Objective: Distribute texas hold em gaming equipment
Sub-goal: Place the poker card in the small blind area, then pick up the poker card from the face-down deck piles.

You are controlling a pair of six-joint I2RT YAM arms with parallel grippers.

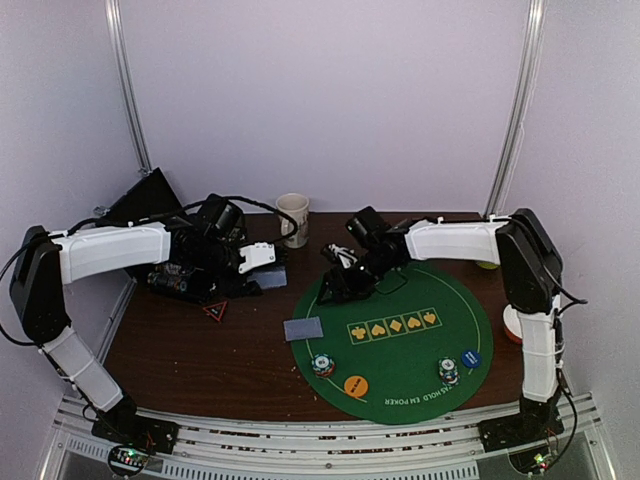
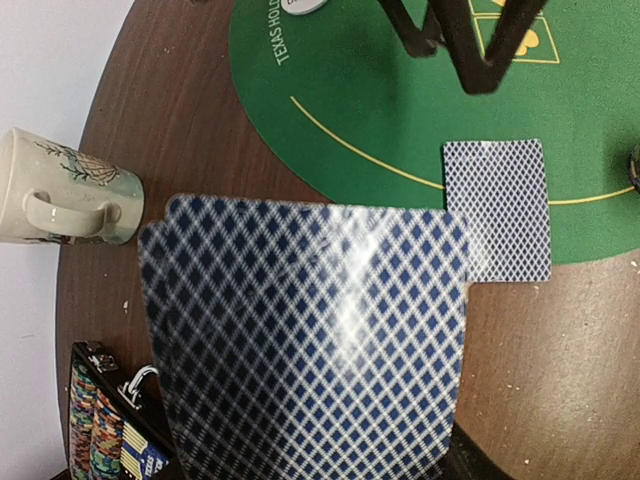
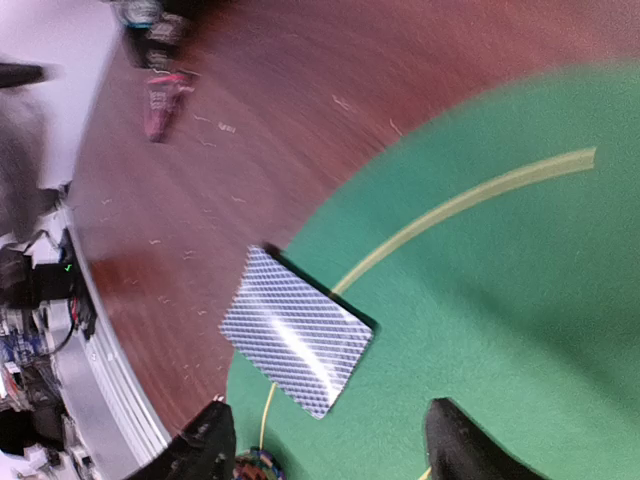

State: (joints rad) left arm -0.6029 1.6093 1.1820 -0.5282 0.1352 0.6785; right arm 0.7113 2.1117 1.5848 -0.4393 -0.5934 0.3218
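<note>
My left gripper (image 1: 262, 264) holds a stack of blue-backed playing cards (image 2: 310, 340), which fills the left wrist view and hides the fingers. It hangs over the brown table left of the green poker mat (image 1: 400, 330). One card (image 1: 303, 328) lies face down across the mat's left edge; it also shows in the left wrist view (image 2: 498, 210) and the right wrist view (image 3: 295, 345). My right gripper (image 1: 345, 282) is open and empty above the mat, just beyond that card, its fingertips (image 3: 205, 445) wide apart. Two chip stacks (image 1: 322, 365) (image 1: 449, 371), an orange button (image 1: 355, 385) and a blue button (image 1: 471, 358) sit on the mat's near part.
A beige mug (image 1: 292, 219) stands at the back, also in the left wrist view (image 2: 65, 190). A black chip case (image 1: 185, 285) with rows of chips (image 2: 100, 430) lies under the left arm. A red triangle (image 1: 216, 310) lies near it. A white and red object (image 1: 513, 325) sits at the right edge.
</note>
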